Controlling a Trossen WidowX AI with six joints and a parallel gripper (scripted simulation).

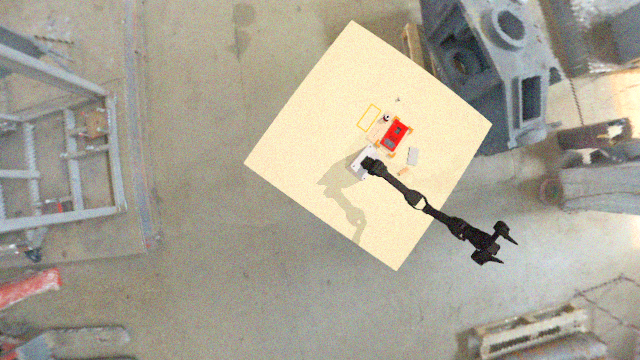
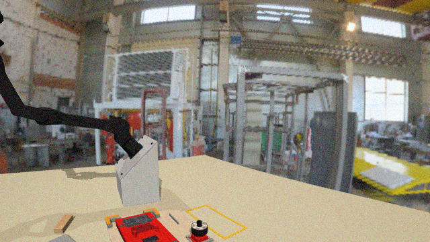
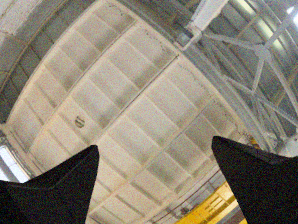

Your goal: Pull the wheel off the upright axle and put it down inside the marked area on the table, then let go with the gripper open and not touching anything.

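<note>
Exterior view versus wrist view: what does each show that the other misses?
Only the exterior shows the table, the wheel on its axle, the yellow marked area and the grey block. Only the wrist shows the gripper with fingers spread wide on nothing, pointing up at the hall roof. Both share only the hall's structure.

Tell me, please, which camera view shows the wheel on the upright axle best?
The exterior view shows it best: the wheel sits near the bottom edge, on its axle, beside the yellow marked area. The top view shows the wheel only as a tiny dark spot next to the red board. The wrist view shows only the open claw and ceiling.
</note>
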